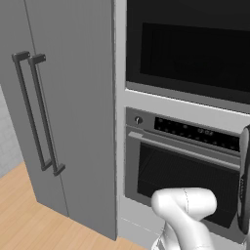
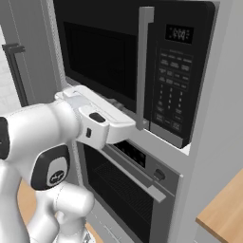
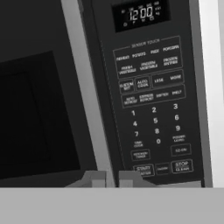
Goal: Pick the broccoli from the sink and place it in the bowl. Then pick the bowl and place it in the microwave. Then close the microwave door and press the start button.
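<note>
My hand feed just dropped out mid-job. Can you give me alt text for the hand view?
The microwave's control panel faces the camera up close, its clock display lit at the top and the start button in the bottom row. The gripper, nearly shut, sits just left of that button. The closed microwave door and its grey handle lie left.

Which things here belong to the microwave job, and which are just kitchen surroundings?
Part of the job:
- microwave, control panel facing the arm
- microwave door, closed
- start button, bottom row of the keypad
- hand, fingertips close together, near the door handle

Just surroundings:
- oven under the microwave
- tall grey cabinet doors with bar handles
- wooden countertop corner
</note>
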